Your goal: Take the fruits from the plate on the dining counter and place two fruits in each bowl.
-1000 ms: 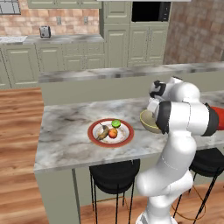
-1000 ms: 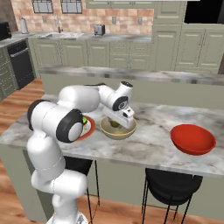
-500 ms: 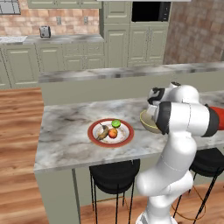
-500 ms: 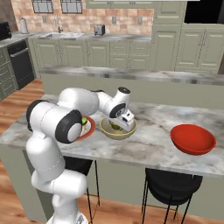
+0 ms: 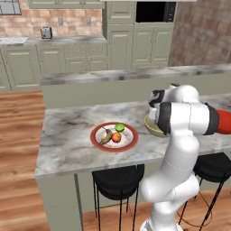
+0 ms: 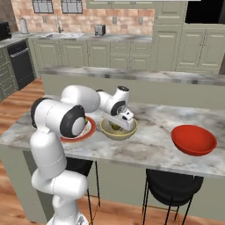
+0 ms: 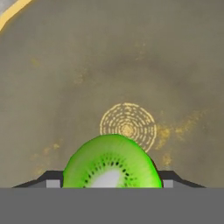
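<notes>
Fruits: green kiwi half (image 7: 112, 162) clamped between fingers (image 7: 168, 179), cut face seen in hand view, over tan bowl (image 6: 118, 130) floor | left base: plate (image 5: 114, 136) holds banana (image 5: 106, 136), orange-red fruit (image 5: 116, 137), lime (image 5: 119, 127) | right base: red bowl (image 6: 194, 140) well apart on counter (image 6: 154, 147)

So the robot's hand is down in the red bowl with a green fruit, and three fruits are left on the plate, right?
Not the red bowl: the right base view shows the gripper lowered into the pale yellow-tan bowl. It holds the green fruit, and three fruits are left on the plate.
</notes>
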